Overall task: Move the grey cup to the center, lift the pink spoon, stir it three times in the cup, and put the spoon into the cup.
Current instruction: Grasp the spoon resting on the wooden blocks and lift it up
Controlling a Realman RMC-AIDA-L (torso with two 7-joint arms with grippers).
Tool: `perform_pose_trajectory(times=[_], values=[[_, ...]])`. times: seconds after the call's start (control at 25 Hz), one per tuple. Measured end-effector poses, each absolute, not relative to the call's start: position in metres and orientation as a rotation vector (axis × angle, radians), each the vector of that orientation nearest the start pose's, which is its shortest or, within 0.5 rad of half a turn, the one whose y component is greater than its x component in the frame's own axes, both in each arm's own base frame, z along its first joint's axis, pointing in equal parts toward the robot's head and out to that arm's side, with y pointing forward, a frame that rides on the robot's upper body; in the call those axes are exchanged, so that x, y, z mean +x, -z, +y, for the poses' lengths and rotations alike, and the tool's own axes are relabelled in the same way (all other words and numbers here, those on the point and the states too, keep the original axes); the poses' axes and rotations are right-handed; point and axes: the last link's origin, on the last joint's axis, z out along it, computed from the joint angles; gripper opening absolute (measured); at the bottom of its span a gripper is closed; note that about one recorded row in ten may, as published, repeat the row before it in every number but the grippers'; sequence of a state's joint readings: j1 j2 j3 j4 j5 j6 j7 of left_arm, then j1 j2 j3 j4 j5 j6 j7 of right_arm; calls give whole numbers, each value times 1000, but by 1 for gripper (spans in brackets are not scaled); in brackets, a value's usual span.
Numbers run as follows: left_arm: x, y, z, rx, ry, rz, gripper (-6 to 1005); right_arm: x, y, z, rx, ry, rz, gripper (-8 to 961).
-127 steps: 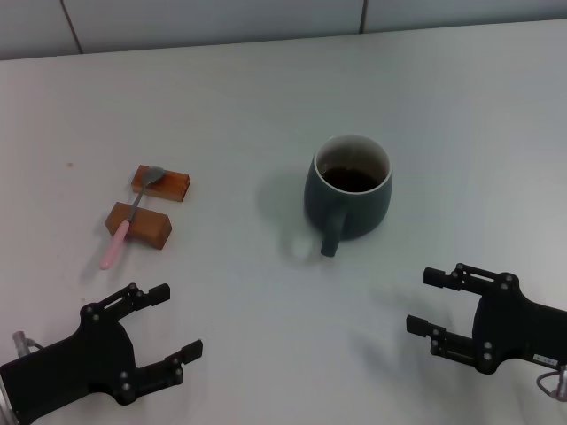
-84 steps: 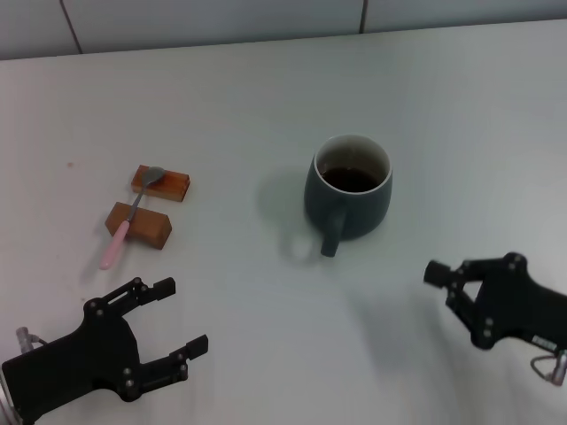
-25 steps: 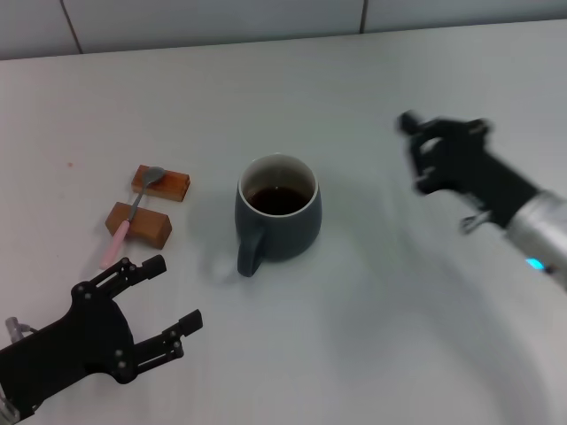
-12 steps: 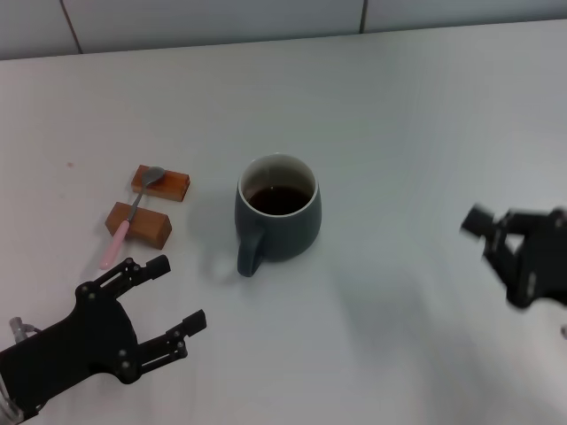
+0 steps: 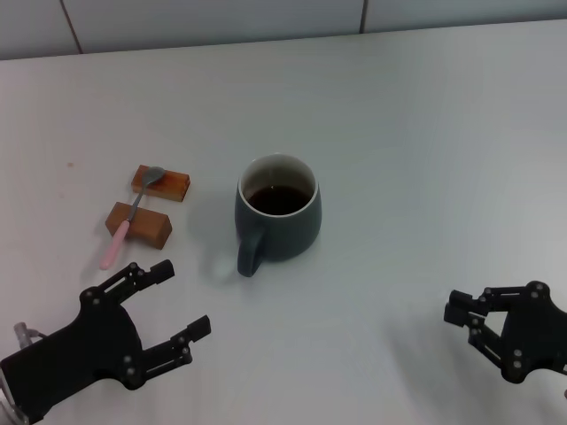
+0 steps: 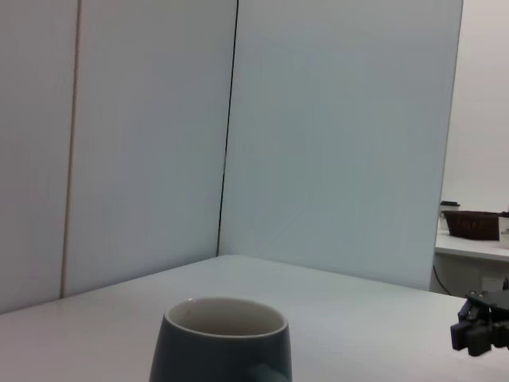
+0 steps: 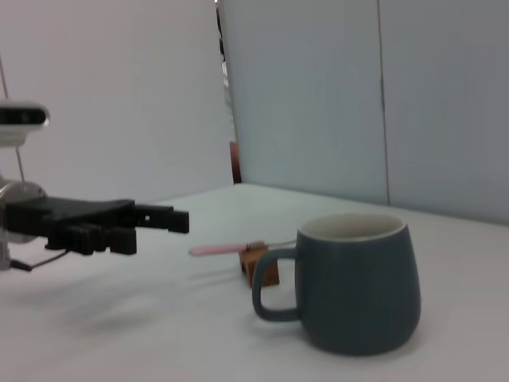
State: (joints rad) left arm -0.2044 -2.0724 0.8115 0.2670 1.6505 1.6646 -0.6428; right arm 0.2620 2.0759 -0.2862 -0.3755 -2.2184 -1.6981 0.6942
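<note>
The left gripper [image 5: 168, 310] hovers wide open and empty, near the table's front edge. Just beyond it the spoon [image 5: 129, 218] lies across two wooden blocks [image 5: 140, 225]. The cup [image 5: 277, 219] stands mid-table, handle toward the robot. The right gripper [image 5: 468, 319] seems nearly closed, holding nothing.

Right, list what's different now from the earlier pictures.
The grey cup has shifted toward the robot's left, to the table's middle, its handle now nearer the left end effector. The right end effector swung out, then returned low on the right, nearly closed, holding nothing. The pink spoon and wooden blocks stayed put.
</note>
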Motion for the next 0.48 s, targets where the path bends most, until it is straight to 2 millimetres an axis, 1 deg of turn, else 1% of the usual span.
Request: perform_pose_trajectory(times=[0.32,0.48], values=[[-324,42,197,-2478,954,-412,834,348,23,202,-2540,-749,412,152],[-324,42,197,-2478,953,-412,834,347,24,203,-2541,-753,408,345]])
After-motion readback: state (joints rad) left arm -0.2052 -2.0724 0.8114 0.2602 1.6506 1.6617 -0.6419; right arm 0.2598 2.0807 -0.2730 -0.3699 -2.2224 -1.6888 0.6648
